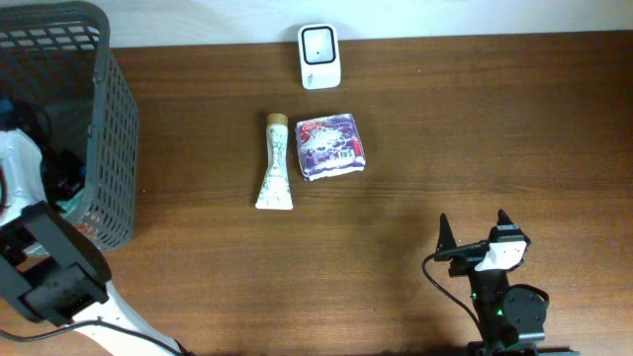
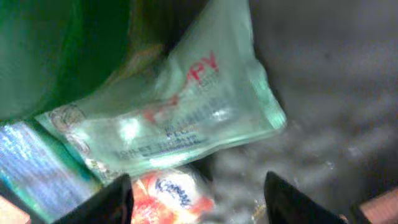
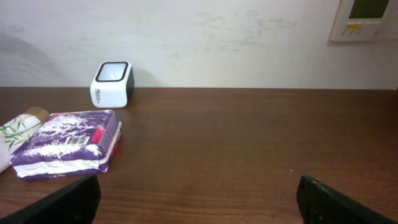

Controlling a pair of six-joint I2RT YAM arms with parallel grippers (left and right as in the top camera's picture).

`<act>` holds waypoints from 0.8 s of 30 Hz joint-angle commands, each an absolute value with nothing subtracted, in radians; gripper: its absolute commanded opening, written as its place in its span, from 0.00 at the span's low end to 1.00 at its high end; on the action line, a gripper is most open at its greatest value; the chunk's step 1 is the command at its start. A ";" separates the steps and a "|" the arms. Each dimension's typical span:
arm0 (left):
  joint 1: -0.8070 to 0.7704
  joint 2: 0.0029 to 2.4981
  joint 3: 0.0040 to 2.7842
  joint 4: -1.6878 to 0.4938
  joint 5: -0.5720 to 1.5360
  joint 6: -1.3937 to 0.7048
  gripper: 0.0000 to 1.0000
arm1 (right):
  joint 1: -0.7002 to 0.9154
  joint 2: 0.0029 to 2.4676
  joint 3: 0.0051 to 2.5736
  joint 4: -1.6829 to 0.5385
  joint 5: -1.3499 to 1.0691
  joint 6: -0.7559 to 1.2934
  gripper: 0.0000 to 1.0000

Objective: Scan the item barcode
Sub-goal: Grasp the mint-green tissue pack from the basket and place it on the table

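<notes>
In the left wrist view my left gripper [image 2: 196,200] is down among packed goods, jaws apart. A red and white packet [image 2: 171,194] lies between the fingers, against the left finger [image 2: 115,202] and clear of the right one. Above it lies a clear green pouch [image 2: 186,112] with red lettering. The white barcode scanner [image 1: 319,56] [image 3: 112,83] stands at the table's far edge. My right gripper [image 1: 475,229] [image 3: 199,205] rests open and empty near the front right.
A dark mesh basket [image 1: 109,119] stands at the left with the left arm [image 1: 45,262] reaching into it. A purple tissue pack [image 1: 331,146] [image 3: 68,143] and a pale tube [image 1: 276,161] [image 3: 18,127] lie mid-table in front of the scanner.
</notes>
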State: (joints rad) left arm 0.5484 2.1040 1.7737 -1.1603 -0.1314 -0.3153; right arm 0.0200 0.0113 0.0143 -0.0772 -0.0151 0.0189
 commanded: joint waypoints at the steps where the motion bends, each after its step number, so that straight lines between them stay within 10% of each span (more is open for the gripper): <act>1: 0.548 2.096 1.738 -1.083 -0.297 -0.299 0.66 | 0.014 0.006 0.006 -0.079 -0.007 0.016 0.99; 15: 0.548 2.147 1.733 -0.981 -0.202 -0.275 0.78 | 0.014 0.005 0.006 -0.079 -0.006 0.016 0.99; 20: 0.548 2.159 1.732 -0.997 -0.194 -0.275 0.32 | 0.014 0.006 0.006 -0.079 -0.006 0.016 0.99; 21: 0.548 2.158 1.735 -1.008 -0.193 -0.275 0.04 | 0.014 0.005 0.006 -0.079 -0.006 0.016 0.99; 24: 0.548 2.153 1.789 -1.055 -0.125 -0.275 0.00 | 0.014 0.005 0.006 -0.079 -0.006 0.016 0.99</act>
